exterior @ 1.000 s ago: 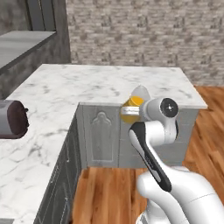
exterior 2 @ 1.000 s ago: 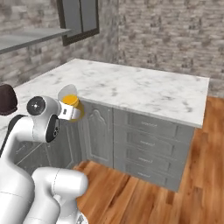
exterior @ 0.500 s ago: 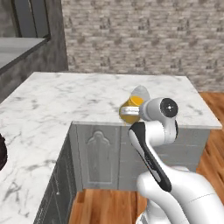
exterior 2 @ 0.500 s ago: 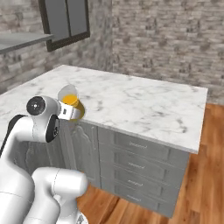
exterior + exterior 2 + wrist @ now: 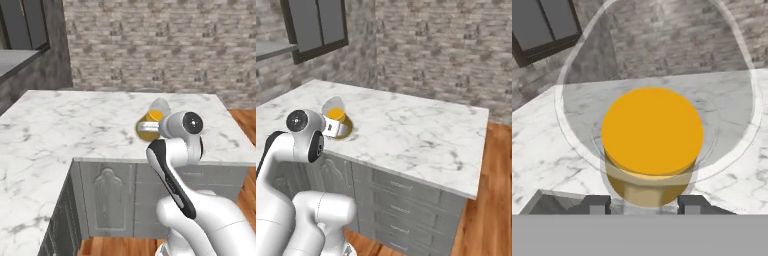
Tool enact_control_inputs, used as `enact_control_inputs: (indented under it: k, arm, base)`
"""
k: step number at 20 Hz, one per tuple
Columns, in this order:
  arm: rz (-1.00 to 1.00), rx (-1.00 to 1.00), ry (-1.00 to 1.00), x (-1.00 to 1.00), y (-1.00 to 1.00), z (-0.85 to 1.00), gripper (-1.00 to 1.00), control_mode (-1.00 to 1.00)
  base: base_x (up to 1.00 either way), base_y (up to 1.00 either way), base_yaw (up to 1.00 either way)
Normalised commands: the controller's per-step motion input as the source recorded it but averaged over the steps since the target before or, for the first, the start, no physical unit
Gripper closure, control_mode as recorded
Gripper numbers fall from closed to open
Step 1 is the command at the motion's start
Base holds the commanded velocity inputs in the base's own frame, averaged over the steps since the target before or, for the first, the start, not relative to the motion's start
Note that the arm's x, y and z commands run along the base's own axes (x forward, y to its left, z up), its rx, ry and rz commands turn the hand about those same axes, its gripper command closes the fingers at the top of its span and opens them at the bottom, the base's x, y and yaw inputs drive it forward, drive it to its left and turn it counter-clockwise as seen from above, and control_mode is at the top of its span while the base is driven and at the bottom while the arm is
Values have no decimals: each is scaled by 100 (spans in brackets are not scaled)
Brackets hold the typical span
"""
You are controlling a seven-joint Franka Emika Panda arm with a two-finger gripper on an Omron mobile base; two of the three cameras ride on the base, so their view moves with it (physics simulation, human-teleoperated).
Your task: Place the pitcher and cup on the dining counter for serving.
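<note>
The pitcher (image 5: pixel 149 125) is clear glass with amber-orange liquid filling its round lower part, the surface showing as a flat orange disc in the hand view (image 5: pixel 652 131). Its wide glass mouth opens above the liquid. It is carried just over the near part of the white marble bench (image 5: pixel 90 125), close to the front edge, above the grey panelled cabinets (image 5: pixel 401 200). Whether its base touches the marble cannot be told.

The tool (image 5: pixel 644 204) is clenched on the pitcher: its two dark fingertips (image 5: pixel 597 204) sit either side of the glass, pressed against it. From the right base view the pitcher (image 5: pixel 336 117) sits just ahead of the arm's wrist. Behind the bench stands a grey brick wall (image 5: pixel 150 45), with a dark-framed window (image 5: pixel 316 27) to the left.
</note>
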Motion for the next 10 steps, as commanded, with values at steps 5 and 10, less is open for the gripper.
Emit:
enact_control_inputs:
  k: [5, 10]
  arm:
    - [0, 0, 0, 0, 0, 0, 100, 100]
    - [0, 0, 0, 0, 0, 0, 100, 100]
  base:
    - [2, -35, -13]
    - [0, -53, -19]
